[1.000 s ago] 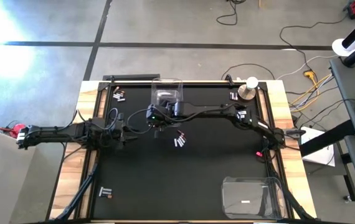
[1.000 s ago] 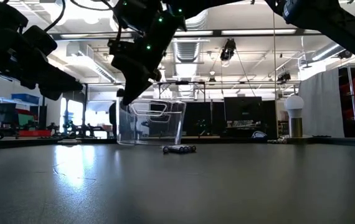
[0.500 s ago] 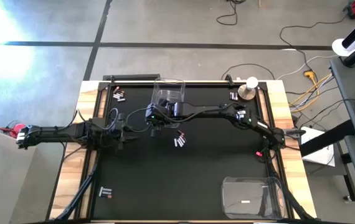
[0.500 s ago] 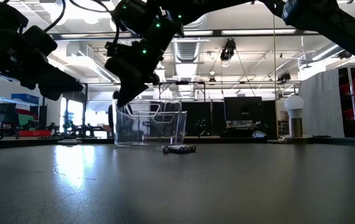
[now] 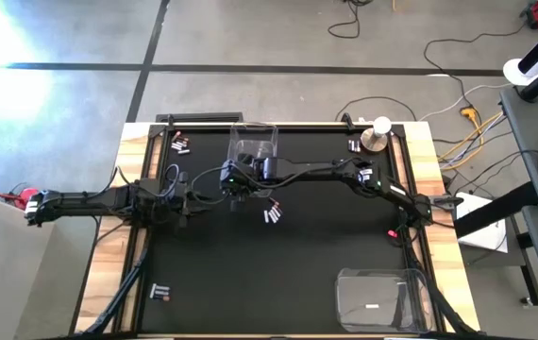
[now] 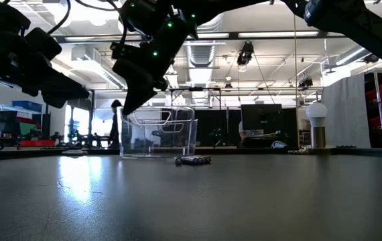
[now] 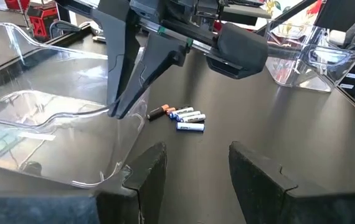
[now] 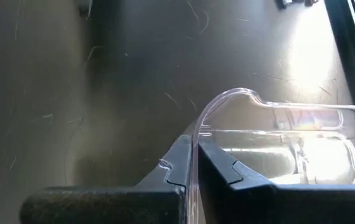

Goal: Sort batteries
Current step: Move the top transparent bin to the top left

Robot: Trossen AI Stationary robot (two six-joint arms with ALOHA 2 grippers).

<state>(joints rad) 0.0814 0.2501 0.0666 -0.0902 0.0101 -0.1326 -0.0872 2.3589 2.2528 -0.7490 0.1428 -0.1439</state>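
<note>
The right tool (image 8: 193,163) is pinching the clear bin's (image 5: 253,144) wall. The left tool (image 7: 193,168) is waiting open nearby. Keep the bin level near the batteries (image 7: 180,117).

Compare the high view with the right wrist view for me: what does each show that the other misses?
Only the high view shows the second clear bin at the near right, the battery cluster mid-table, and the left gripper, open and waiting beside the far bin. Only the right wrist view shows the right gripper fingers pinching that bin's thin wall. Both show the far clear bin on the black table.
</note>
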